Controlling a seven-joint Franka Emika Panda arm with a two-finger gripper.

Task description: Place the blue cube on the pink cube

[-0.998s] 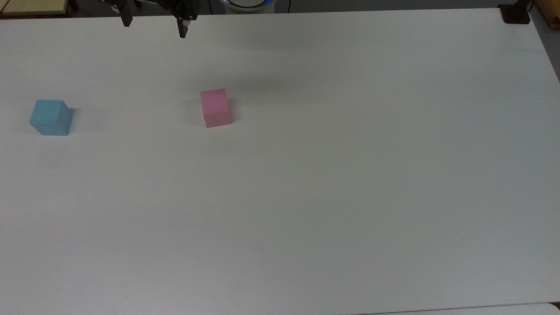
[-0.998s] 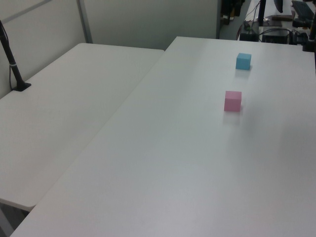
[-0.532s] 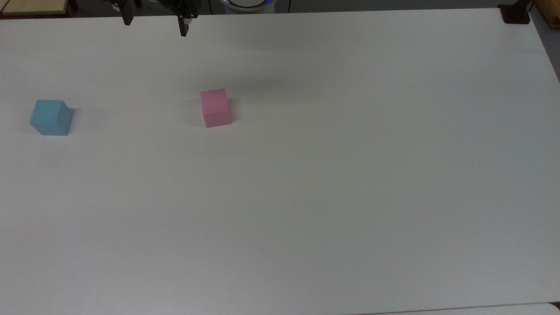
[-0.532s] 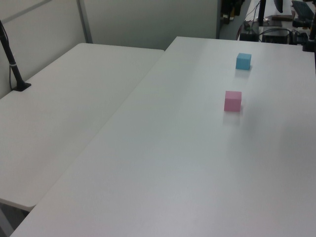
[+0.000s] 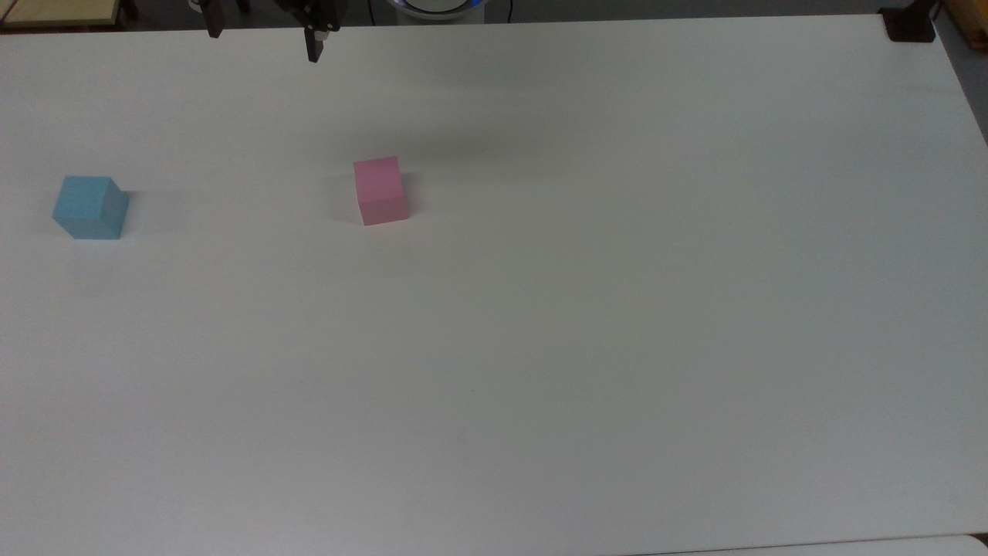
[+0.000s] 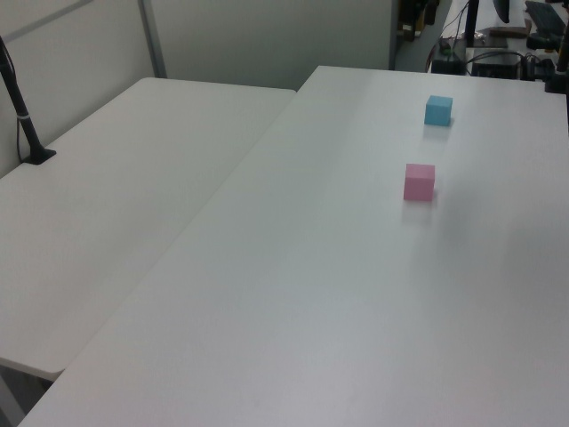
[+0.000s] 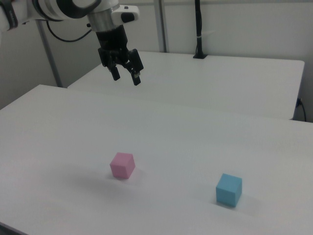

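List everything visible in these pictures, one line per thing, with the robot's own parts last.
blue cube: one, light blue, on the main table near the top view's left edge.
pink cube: one, pastel pink, on the same table, apart from the blue cube.
main table: one, white.
second table: one, white, beside the main table.
black post: one, on the second table.
arm: one, white.
hand: one, black, open, raised above the table.

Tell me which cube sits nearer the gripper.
The pink cube. It lies closer to the raised gripper; the blue cube sits far off at the top view's left.
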